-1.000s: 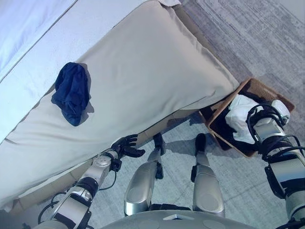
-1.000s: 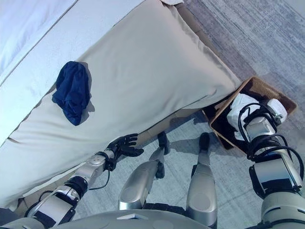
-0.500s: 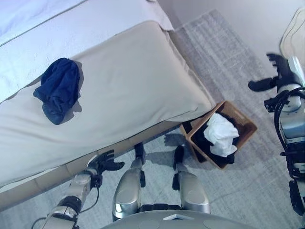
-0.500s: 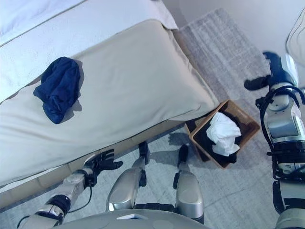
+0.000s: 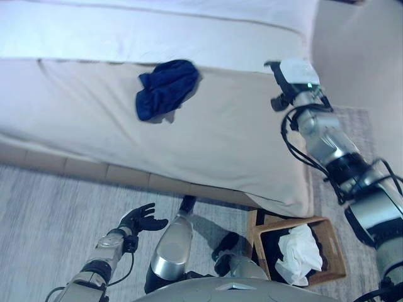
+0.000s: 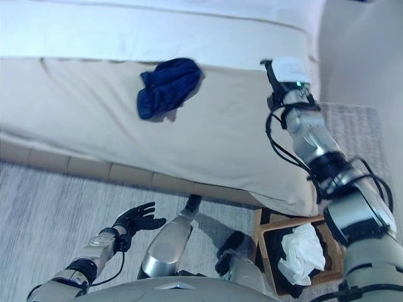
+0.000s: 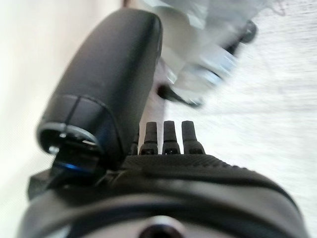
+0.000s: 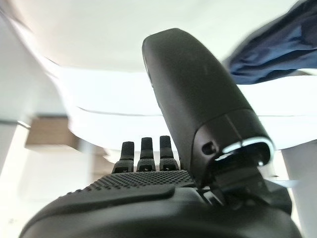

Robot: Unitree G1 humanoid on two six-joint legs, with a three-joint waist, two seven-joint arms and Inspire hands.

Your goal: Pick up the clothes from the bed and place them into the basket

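Swung up from the basket [image 5: 334, 267], the right hand [image 5: 284, 82] now hangs over the bed [image 5: 239, 145], near its corner, its fingers straight and holding nothing; the white garment [image 5: 296, 251] lies in the basket on the floor; the navy garment [image 5: 165, 88] is crumpled on the bed, well apart from that hand, and looks to be next; the left hand [image 5: 141, 220] hovers low, fingers spread and relaxed.

A crumpled navy garment [image 5: 166, 89] lies on the bed [image 5: 239, 138]; white cloth [image 5: 295, 255] fills the basket [image 5: 334, 264].
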